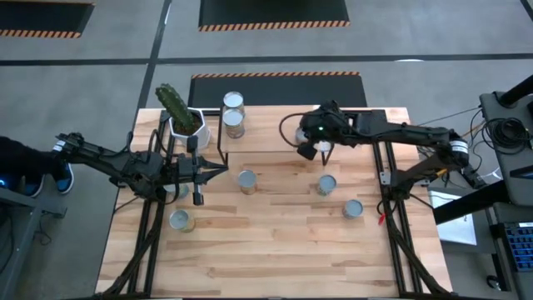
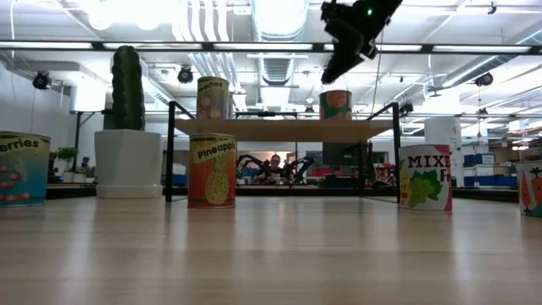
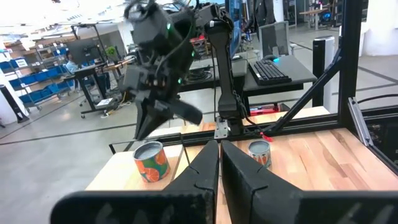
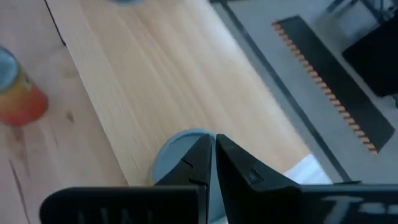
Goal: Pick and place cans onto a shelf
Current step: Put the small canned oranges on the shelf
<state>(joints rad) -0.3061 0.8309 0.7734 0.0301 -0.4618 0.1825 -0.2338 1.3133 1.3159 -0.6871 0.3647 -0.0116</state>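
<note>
Surface: your pale plank wooden tabletop (image 1: 275,250), smooth grain.
Room: grey floor, striped mats.
Shelf: light board on the black-wire shelf (image 1: 266,129) at 12 o'clock.
Cans: silver-topped cylindrical cans (image 1: 246,180) mid-table; three on shelf.
Left gripper (image 1: 198,198): 9 o'clock, fingers closed, empty.
Right gripper (image 1: 321,152): 1 o'clock, fingers closed, empty.

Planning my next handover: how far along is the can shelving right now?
Done: the high view shows three cans on the shelf, the peaches can and two others. In hand: nothing; the right end effector hangs shut above the right-hand shelf can, and the left end effector waits shut. Left: at least the pineapple can, mixed fruit can and berries can on the table.
</note>
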